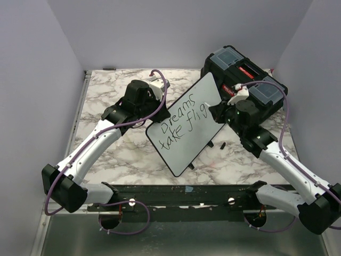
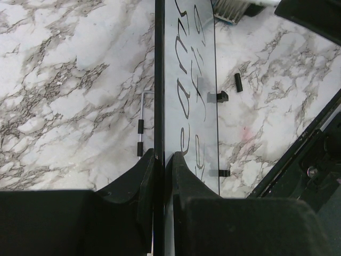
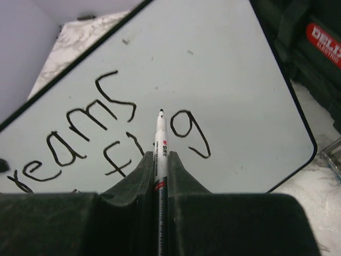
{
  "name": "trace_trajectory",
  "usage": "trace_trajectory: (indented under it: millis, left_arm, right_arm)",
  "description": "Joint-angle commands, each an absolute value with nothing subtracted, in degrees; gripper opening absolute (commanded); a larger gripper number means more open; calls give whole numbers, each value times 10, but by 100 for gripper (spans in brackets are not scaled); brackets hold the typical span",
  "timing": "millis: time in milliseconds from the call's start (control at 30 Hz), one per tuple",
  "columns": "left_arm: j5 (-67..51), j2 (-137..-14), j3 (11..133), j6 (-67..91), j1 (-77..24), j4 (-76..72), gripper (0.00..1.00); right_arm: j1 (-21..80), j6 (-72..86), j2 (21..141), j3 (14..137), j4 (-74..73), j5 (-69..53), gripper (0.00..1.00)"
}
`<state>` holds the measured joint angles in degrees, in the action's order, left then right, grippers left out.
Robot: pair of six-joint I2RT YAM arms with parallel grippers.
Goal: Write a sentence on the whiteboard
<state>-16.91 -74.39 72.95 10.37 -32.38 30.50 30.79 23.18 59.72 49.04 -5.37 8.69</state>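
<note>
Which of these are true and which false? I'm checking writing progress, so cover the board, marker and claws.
1. The left claw is shut on the whiteboard's edge. True.
2. The right claw grips a marker with its tip bare. True.
3. The sentence is complete, ending in "flight". False: the second line stops at "flig".
4. The black toolbox sits at the table's near left. False: it stands at the far right, behind the whiteboard.

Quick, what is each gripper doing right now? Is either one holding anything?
Left gripper: closed on the edge of the whiteboard.
Right gripper: closed on a marker.
</note>
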Motion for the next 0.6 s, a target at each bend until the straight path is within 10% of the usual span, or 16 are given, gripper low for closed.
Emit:
trace_trajectory:
  millis: [0,567]
  left_arm:
    - [-149,-751,700,46,-337,397,0]
    - [-148,-754,699,46,-340,396,0]
  right_arm:
    - [311,217,596,522,-33,126,1]
    - [303,202,666,548,-6,149,1]
